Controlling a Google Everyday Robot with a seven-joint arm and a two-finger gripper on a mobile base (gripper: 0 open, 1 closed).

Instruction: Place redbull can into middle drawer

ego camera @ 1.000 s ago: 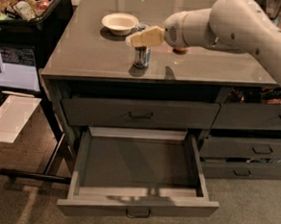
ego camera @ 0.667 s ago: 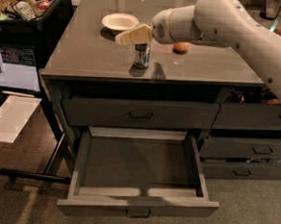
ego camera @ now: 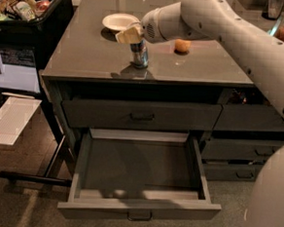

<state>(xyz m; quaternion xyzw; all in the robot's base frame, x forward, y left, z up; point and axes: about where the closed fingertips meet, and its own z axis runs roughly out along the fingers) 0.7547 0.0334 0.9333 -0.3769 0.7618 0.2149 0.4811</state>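
Far left, a black bin (ego camera: pixel 40 28) of packaged snacks stood apart from the work. On the grey table (ego camera: pixel 87 53), a white bowl (ego camera: pixel 118 22) sat towards the rear. Just right of the bowl, my pincer (ego camera: pixel 129 35) was at the top of the can (ego camera: pixel 139 54), which leaned to the left near the table's front edge. I could not tell whether the pincer was clamped on the can or apart. Further right lay a small orange fruit (ego camera: pixel 182 45), apart from the can. Below the table, the middle drawer (ego camera: pixel 138 166) stood pulled out.

Assessment: I judged the can light, stiff but thin-walled, and smooth enough to slip. It was best held across the upper body with a moderate squeeze and kept upright.
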